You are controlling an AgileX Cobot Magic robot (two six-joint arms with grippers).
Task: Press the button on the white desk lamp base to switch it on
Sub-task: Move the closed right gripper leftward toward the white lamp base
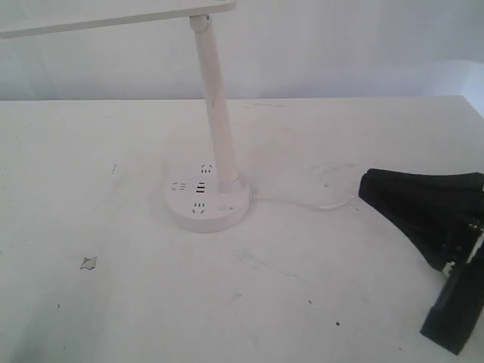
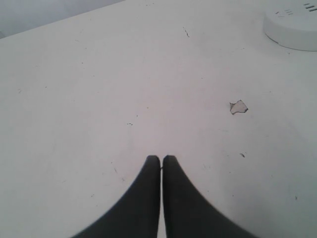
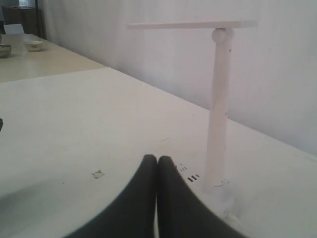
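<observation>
Lamp base (image 1: 206, 203) sits near the middle of the desk (image 1: 113, 302), white puck with socket holes and USB slots (image 1: 201, 187) on top. The stem (image 1: 215, 106) goes up from its rear right edge to the flat head (image 1: 113, 19). The button (image 1: 224, 207) is only a faint mark on the top, just in front of the stem's foot on the cord side. Honestly hard to make out against all that white. The cord (image 1: 302, 203) runs off the base to the right, toward the right gripper (image 3: 157, 159).

That gripper is off to the right of the base, well apart from it and not touching. Its fingers are pressed together with nothing between them, tips pointing at the lamp.

Left gripper (image 2: 161, 158) doesn't show in the exterior view. In its own view the fingers are together too, empty, over bare desk. The base is off near one corner of that view. There's a little chip (image 2: 238, 106) in the desk surface between the two.
</observation>
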